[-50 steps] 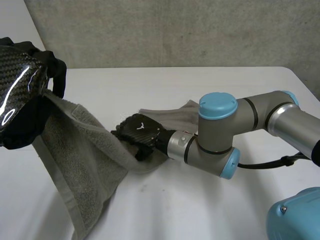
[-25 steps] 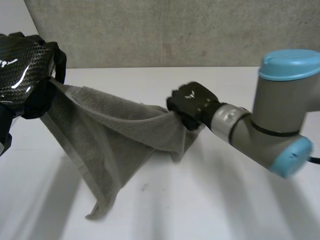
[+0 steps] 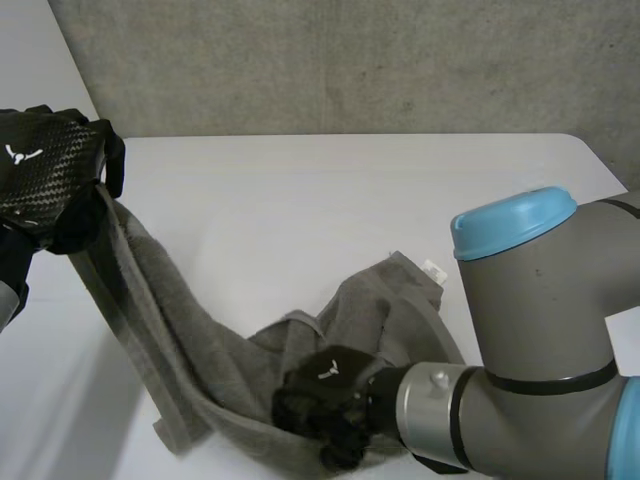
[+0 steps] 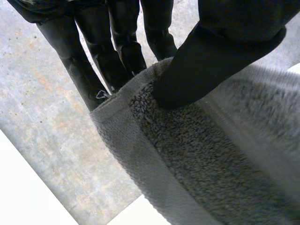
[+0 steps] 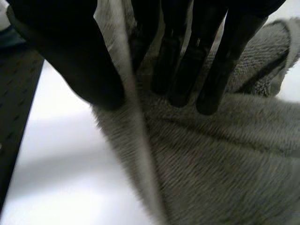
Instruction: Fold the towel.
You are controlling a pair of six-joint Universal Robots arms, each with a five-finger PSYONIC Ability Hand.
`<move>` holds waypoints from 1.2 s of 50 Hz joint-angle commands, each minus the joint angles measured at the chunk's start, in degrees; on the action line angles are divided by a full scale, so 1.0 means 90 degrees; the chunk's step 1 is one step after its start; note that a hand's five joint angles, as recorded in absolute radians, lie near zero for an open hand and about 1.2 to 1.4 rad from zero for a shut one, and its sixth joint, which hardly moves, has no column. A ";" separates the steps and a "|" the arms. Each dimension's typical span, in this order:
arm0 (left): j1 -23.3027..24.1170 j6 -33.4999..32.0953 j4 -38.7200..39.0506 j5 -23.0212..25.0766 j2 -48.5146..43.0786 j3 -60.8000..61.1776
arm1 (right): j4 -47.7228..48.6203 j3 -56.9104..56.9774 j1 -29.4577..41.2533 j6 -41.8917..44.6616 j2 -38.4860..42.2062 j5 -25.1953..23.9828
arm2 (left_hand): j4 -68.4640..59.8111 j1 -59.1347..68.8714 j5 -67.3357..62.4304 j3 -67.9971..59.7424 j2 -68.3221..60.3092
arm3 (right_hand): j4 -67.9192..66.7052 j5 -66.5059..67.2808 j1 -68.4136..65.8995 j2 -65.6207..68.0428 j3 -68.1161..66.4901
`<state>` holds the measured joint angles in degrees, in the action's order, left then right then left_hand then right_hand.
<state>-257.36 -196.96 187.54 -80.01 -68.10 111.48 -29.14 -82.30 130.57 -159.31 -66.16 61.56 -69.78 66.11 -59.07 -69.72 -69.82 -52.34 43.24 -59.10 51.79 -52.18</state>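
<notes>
At the far left of the head view the black, carbon-weave left hand (image 3: 45, 170) is raised above the white table (image 3: 300, 190). It grips the grey terry-cloth towel (image 3: 170, 320) at its upper end. In the left wrist view the thumb (image 4: 220, 51) presses onto the towel's hemmed edge, close to a corner. The fingers (image 4: 75, 61) stand straight behind the cloth, so the hem is pinched between thumb and fingers.

From that grip the towel hangs steeply down to the table as a narrow band. It then runs rightward into a rumpled heap lying on the tabletop. A small white tag (image 3: 433, 269) sticks out at the heap's far right corner.

The black right hand (image 3: 325, 390) sits low on the near part of this heap, its fingers curled down into the cloth. In the right wrist view a hemmed edge of the towel passes between the thumb (image 5: 70, 61) on one side and the fingers (image 5: 220, 70) on the other. The fingertips rest on the towel's pile, and the hand is not closed on that edge.

Behind the hand, at the right of the head view, comes the grey right arm (image 3: 530, 330) with its light-blue cap. A grey concrete wall (image 3: 350, 60) rises behind the table.
</notes>
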 commanded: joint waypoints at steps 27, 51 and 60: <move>-0.0165 0.0010 0.0295 0.0003 -0.0294 0.0406 | 0.1255 -0.2057 -0.1949 0.0797 -0.1643 0.1080 | -0.1136 0.1543 -0.1215 -0.1142 -0.1132 | 0.2527 -0.2627 0.3278 -0.2466 0.2509; -0.0165 0.0058 0.0754 -0.0056 -0.1115 0.0386 | 0.1888 -0.3795 -0.3335 0.2515 -0.1712 -0.0609 | -0.1136 0.1543 -0.1215 -0.1142 -0.1132 | 0.2115 -0.2216 0.2867 -0.2054 0.2097; -0.0165 0.0068 0.0754 -0.0056 -0.1115 0.0396 | 0.2485 -0.4039 -0.3297 0.2555 -0.1428 -0.0639 | -0.1136 0.1543 -0.1215 -0.1142 -0.1132 | 0.2172 -0.2272 0.2923 -0.2111 0.2154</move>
<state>-258.84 -196.38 194.35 -80.51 -78.22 115.01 -10.27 -117.28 100.56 -136.46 -80.47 55.84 -69.77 66.11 -59.08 -69.72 -69.82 -31.04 21.17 -33.76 31.61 -30.99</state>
